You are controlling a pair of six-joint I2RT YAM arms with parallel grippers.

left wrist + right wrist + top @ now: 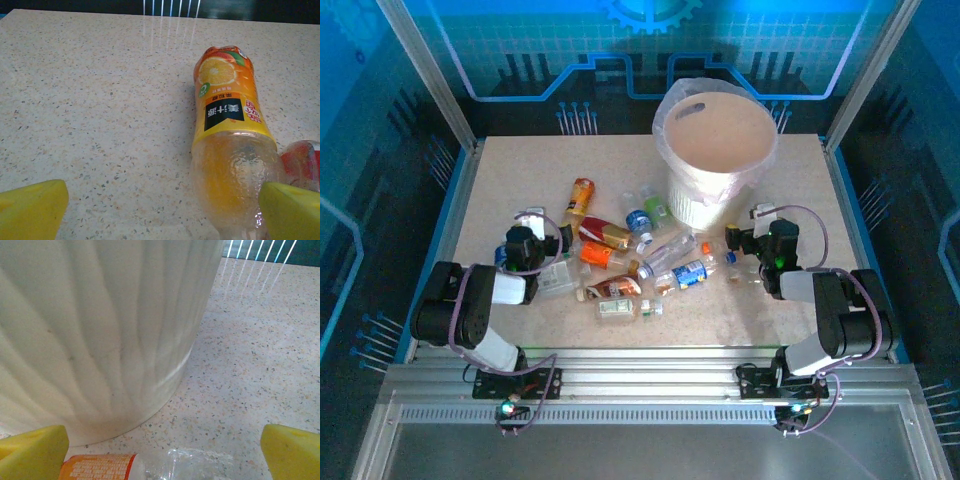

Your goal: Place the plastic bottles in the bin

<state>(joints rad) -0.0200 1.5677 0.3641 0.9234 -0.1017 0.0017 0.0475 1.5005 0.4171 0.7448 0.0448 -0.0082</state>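
Facing orange bottle (227, 125), left end effector (163, 200) gapes; right end effector (165, 440) gapes at bin (100, 315).

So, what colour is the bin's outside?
White and ribbed; the bin shows best in the right wrist view.

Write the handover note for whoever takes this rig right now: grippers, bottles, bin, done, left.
Left gripper: open, empty, low over the table. An orange juice bottle lies just ahead, by its right finger.
Right gripper: open, empty, facing the base of the bin. A clear bottle lies on the table in front of it.
Plastic bottles: scattered lying down on the table between the arms, on the near side of the bin.
Done: nothing; from above, no bottle is seen inside the bin.
Left: every bottle.
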